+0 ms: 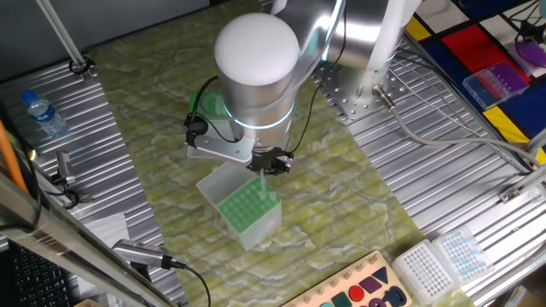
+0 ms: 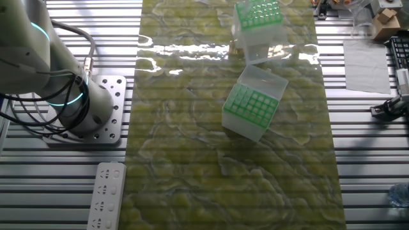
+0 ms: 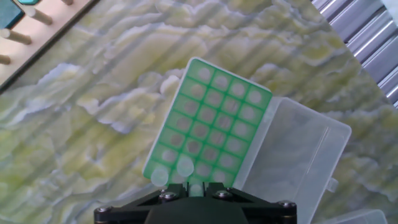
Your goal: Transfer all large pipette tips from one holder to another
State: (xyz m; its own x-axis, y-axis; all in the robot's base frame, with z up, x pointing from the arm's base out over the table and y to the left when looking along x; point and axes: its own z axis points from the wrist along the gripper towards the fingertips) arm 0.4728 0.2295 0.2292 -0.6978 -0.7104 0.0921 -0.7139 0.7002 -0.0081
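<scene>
Green-veined surface (image 2: 179, 160), open all round. Tips (image 3: 176, 168) standing at near edge of green rack (image 3: 208, 127), lid (image 3: 298, 158) open beside. Tool (image 1: 271, 164) just above rack; grip nearly shut. Second rack (image 2: 258, 15) near the first.

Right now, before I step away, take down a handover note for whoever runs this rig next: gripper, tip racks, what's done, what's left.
Gripper: low over the open rack in the middle of the green mat. It is nearly shut.
Second rack: on the mat, right beside the first.
Tips: the hand view shows two pale tips in the rack cells nearest the fingers. The other cells look empty, though that is not certain.
Done: the number moved can't be read.
Left: check both racks, then carry on with the transfer.
</scene>
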